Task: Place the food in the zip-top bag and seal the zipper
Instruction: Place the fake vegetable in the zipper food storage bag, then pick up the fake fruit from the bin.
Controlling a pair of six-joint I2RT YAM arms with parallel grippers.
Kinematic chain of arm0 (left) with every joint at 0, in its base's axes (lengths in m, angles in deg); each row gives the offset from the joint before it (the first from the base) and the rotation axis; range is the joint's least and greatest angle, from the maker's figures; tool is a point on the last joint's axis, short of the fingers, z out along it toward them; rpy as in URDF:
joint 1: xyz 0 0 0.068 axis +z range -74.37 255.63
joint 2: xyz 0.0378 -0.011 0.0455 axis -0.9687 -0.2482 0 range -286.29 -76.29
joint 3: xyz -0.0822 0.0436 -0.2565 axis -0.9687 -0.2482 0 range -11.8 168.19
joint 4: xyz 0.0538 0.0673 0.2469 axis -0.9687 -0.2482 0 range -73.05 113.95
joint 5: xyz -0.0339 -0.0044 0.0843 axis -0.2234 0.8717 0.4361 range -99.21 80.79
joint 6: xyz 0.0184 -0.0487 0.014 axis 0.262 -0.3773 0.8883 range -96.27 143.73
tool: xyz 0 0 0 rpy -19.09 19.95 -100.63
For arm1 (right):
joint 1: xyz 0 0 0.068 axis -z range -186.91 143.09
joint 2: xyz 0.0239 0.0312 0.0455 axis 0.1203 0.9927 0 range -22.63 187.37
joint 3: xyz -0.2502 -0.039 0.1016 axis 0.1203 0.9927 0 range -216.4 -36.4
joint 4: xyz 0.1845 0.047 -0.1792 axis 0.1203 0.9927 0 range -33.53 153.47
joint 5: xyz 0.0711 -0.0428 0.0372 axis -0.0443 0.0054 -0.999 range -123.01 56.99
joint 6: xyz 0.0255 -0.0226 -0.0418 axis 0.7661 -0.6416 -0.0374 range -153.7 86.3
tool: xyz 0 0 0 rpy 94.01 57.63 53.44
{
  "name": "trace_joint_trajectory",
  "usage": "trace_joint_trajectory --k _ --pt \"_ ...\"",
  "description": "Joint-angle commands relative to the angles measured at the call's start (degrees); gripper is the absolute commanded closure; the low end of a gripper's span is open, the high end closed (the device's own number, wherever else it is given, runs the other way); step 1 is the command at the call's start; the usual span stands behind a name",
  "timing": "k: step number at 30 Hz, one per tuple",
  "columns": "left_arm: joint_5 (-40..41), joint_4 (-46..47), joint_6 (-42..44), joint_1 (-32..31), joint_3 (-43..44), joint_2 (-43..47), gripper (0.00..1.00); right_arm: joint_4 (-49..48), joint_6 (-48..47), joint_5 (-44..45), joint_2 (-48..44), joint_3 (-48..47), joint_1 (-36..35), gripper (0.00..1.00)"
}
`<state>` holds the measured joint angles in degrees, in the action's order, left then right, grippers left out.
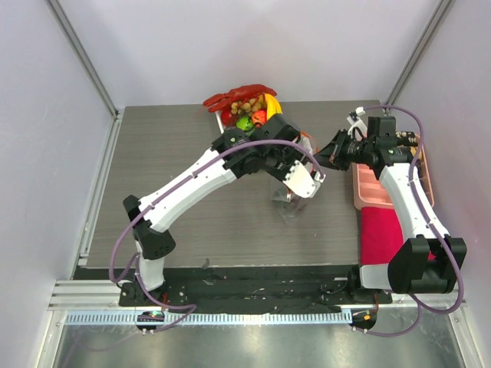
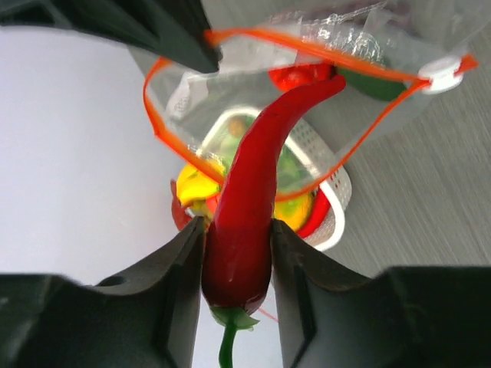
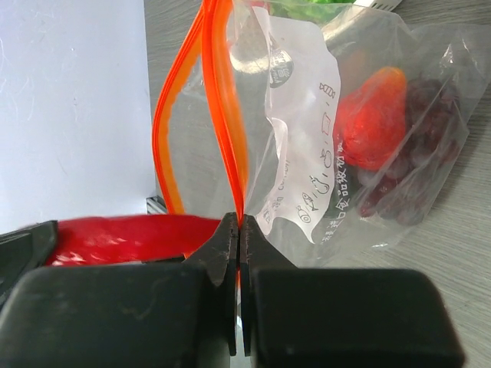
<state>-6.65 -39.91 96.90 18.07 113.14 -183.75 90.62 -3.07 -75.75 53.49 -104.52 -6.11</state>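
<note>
My left gripper (image 2: 238,224) is shut on a red pepper (image 2: 245,199), gripping it near the green stem. The pepper's tip points into the open mouth of the clear zip-top bag (image 2: 192,100). The orange-red zipper (image 2: 307,52) forms an open loop, with the white end piece (image 2: 441,71) at the right. My right gripper (image 3: 239,226) is shut on one side of the zipper (image 3: 222,115) and holds the mouth up. A red fruit (image 3: 372,119) and dark purple grapes (image 3: 422,153) lie inside the bag (image 3: 307,153). In the top view the bag (image 1: 290,201) hangs mid-table below both grippers.
A white mesh basket (image 1: 230,123) with more toy food stands at the table's back edge, behind the left wrist. A pink tray (image 1: 368,188) and a red cloth (image 1: 381,230) lie along the right side, under the right arm.
</note>
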Motion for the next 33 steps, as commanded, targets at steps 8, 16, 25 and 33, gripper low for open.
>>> trace_joint_trajectory --k 8,16,25,33 --pt "-8.27 12.15 -17.98 7.60 6.89 -1.00 0.00 -2.25 -0.49 -0.94 -3.52 0.70 -0.36 0.99" --pt "-17.77 25.62 -53.46 26.70 -3.55 3.40 0.10 -2.07 -0.66 -1.03 -3.17 0.97 -0.36 0.99" --pt "-20.32 20.79 -54.65 33.30 -3.66 -8.28 0.19 -1.81 -0.84 -0.50 -3.08 1.15 -0.27 0.99" --pt "-21.38 22.55 -42.42 33.30 0.03 -18.03 0.18 -0.31 -1.72 0.20 -2.38 0.53 -0.27 0.99"
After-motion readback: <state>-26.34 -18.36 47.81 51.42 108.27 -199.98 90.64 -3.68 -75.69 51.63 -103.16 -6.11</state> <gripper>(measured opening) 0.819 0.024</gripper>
